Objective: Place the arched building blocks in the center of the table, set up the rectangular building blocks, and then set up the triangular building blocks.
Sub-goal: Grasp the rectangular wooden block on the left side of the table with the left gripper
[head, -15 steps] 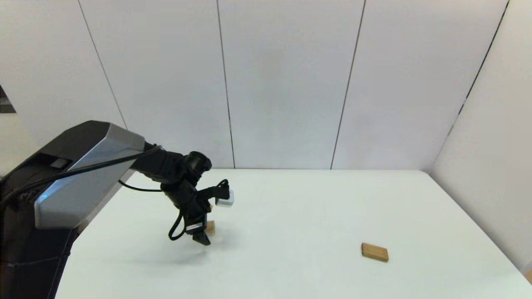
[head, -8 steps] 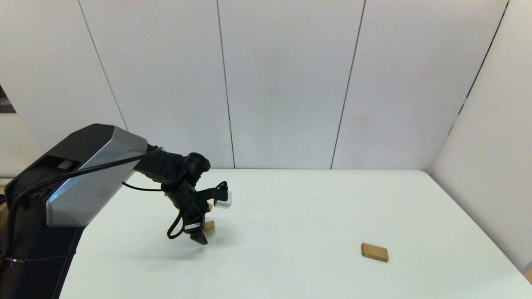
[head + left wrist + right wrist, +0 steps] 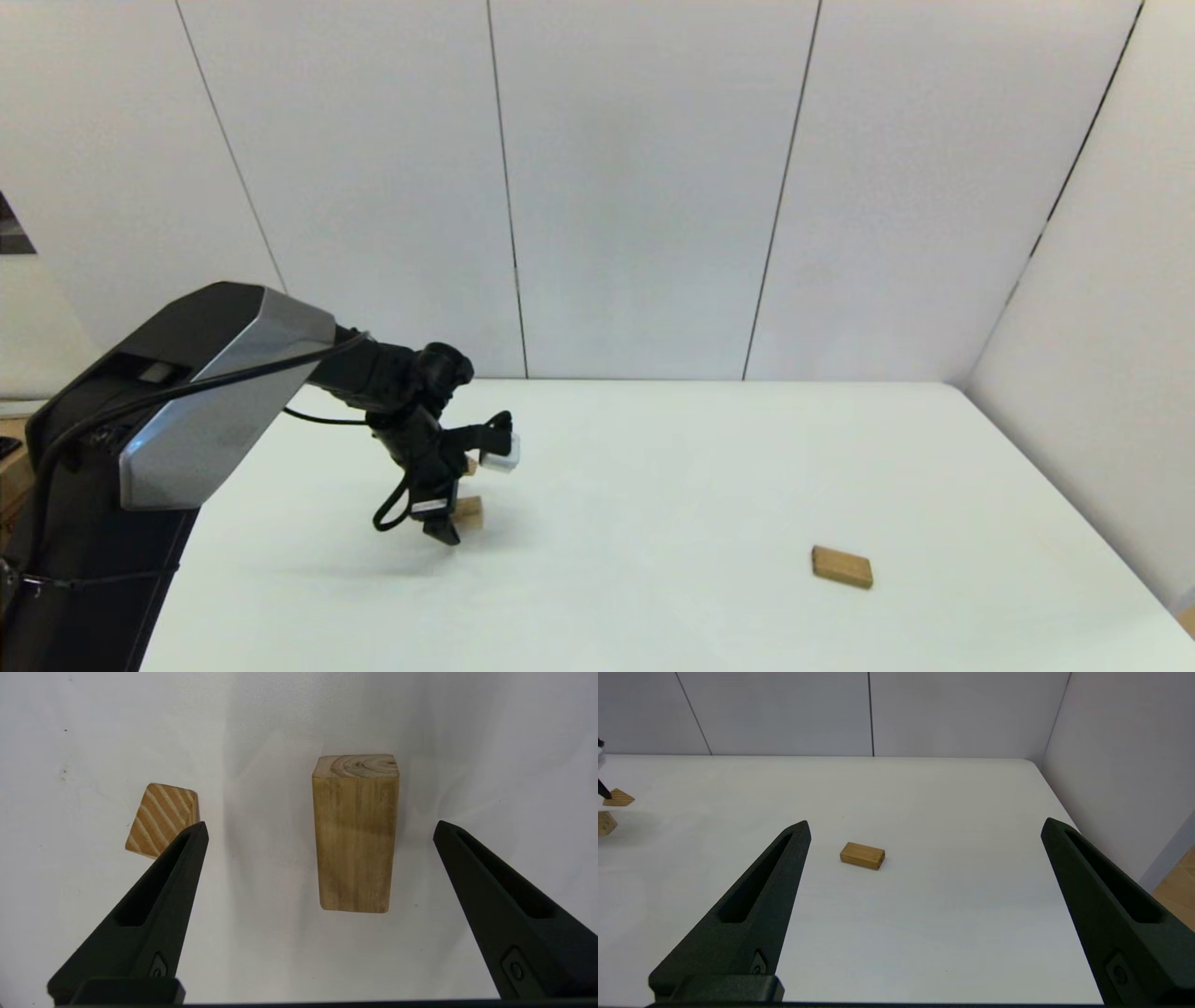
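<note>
The arched building block lies on the white table, a chunky tan block seen from above; its hollow is hidden. My left gripper is open and straddles it, both fingers apart from the wood. In the head view that gripper points down at the table's left, with the arched block beside its fingertip. The triangular building block lies just outside one finger, partly hidden by it. The rectangular building block lies flat at the right, in front of my open, empty right gripper, where the slab is well short of the fingers.
White wall panels close off the table's far and right sides. The right wrist view also shows the triangular block and the arched block at the far left edge of the table.
My left gripper has shifted slightly to the left over the arched block. No block has moved.
</note>
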You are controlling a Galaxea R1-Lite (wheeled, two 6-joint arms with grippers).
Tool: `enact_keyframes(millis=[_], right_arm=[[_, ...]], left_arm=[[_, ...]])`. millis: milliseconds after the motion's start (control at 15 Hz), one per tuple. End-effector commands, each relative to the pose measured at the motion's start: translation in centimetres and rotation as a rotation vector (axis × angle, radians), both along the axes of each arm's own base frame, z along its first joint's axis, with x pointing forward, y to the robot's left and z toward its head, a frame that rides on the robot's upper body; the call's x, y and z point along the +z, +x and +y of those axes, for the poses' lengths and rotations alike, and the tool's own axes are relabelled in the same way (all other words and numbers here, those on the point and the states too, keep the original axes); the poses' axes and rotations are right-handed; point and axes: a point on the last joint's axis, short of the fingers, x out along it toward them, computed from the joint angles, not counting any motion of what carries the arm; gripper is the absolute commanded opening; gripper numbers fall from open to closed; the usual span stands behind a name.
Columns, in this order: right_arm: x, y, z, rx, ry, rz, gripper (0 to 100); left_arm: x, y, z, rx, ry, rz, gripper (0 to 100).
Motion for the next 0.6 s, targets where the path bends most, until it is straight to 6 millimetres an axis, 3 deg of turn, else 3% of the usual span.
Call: enact_keyframes(millis=[67,400,467,600], right_arm=[[-0.04,0.01,0.00,-0.001,0.000,0.001,100],[0.00,0.00,0.00,0.001,0.000,-0.001,100],[0.00,0.00,0.00,0.001,0.000,-0.001,100],[-0.04,0.01,0.00,-0.001,0.000,0.001,100]], left_arm=[[-0.58,0.04,-0.01,-0.011,0.008,0.012,100],[-0.67,0.10,-0.09,-0.011,0.011,0.013,100],[-0.59,0.11,-0.09,-0.011,0.012,0.016,0],[-0.27,0.15,-0.11,-0.013,0.015,0.033,0]])
